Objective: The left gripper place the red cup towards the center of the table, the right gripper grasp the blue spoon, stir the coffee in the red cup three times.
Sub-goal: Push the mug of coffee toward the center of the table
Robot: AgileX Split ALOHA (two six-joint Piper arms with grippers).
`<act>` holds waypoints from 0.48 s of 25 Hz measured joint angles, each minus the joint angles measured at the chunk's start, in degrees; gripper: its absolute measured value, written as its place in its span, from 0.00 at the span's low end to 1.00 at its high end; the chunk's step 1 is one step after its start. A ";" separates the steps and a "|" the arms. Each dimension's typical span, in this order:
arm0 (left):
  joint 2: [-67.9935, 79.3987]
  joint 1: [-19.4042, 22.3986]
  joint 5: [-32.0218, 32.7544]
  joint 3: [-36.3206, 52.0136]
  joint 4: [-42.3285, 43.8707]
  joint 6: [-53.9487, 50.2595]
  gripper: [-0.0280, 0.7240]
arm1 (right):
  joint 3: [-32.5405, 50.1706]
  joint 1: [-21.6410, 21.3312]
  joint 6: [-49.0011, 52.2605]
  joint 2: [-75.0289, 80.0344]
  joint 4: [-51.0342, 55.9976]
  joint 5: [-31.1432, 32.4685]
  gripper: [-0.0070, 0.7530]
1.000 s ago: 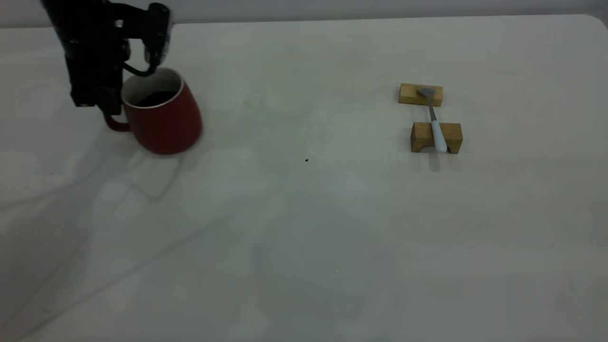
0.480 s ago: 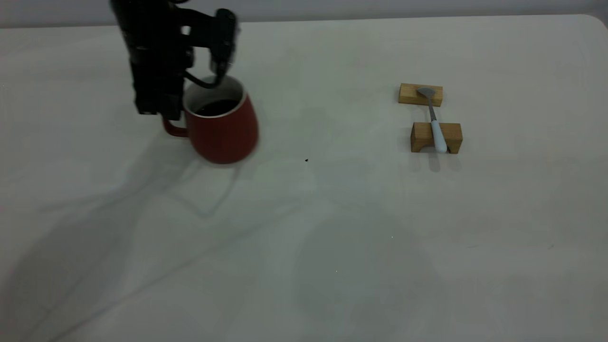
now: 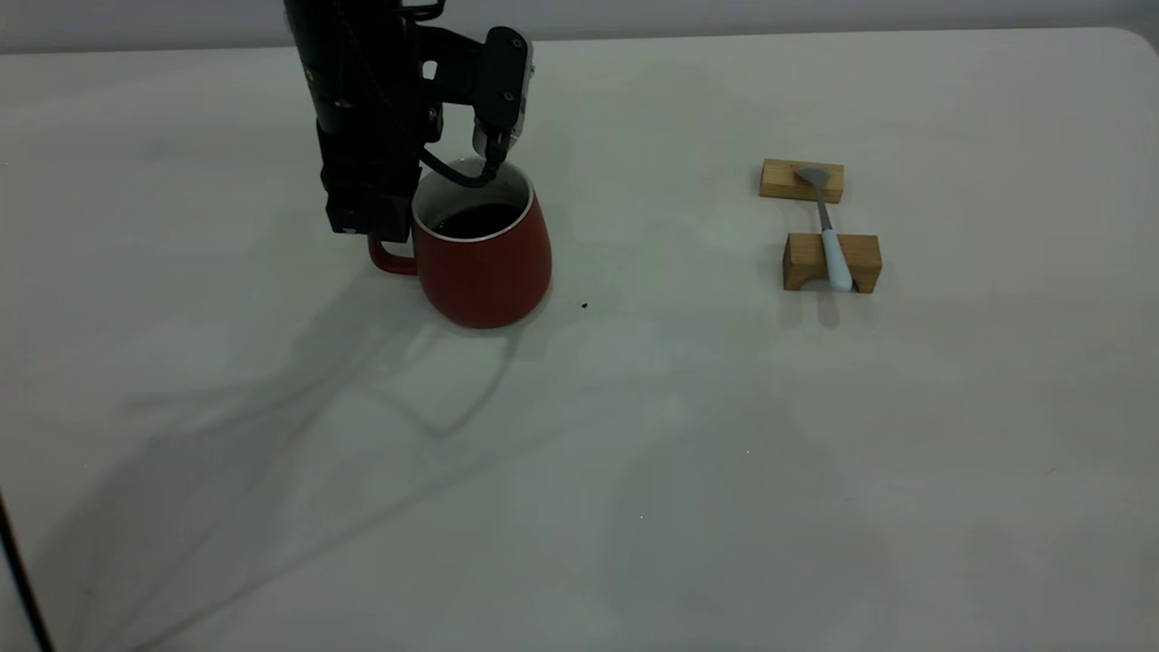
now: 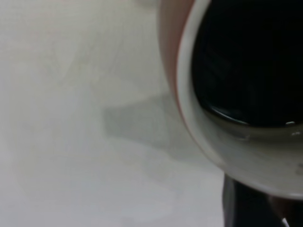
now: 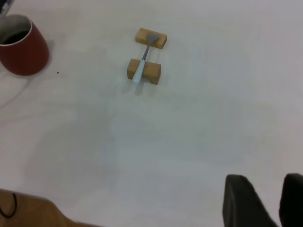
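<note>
The red cup (image 3: 484, 272) stands left of the table's (image 3: 634, 471) middle, with dark coffee (image 3: 475, 220) inside. My left gripper (image 3: 380, 237) reaches down from above and is opening at the cup's handle (image 3: 387, 261). In the left wrist view the cup's white rim (image 4: 189, 99) and the coffee (image 4: 246, 56) fill most of the picture's right half. The blue spoon (image 3: 828, 237) lies across two wooden blocks at the right, bowl on the far one. My right gripper (image 5: 274, 203) hovers high and well clear of the spoon (image 5: 142, 65), open and holding nothing.
The far wooden block (image 3: 786, 179) and the near notched block (image 3: 804, 263) carry the spoon. A tiny dark speck (image 3: 584, 305) lies just right of the cup. The table's wooden edge (image 5: 33, 208) shows in the right wrist view.
The left gripper has carried the red cup to the right, from the far left toward the table's middle. The spoon and blocks have not moved.
</note>
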 joint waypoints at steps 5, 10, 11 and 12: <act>-0.16 0.00 0.84 0.00 -0.22 -0.20 0.74 | 0.00 0.00 0.00 0.00 0.00 0.00 0.32; -3.98 0.00 7.73 -1.70 -0.22 -4.75 0.94 | 0.00 0.00 0.00 0.00 0.00 0.00 0.32; -5.27 0.00 10.25 -2.97 -0.22 -6.89 0.94 | 0.00 0.00 0.00 0.00 0.00 0.00 0.32; -7.03 0.00 12.90 -4.53 -0.22 -9.24 0.93 | 0.00 0.00 0.00 0.00 0.00 0.00 0.32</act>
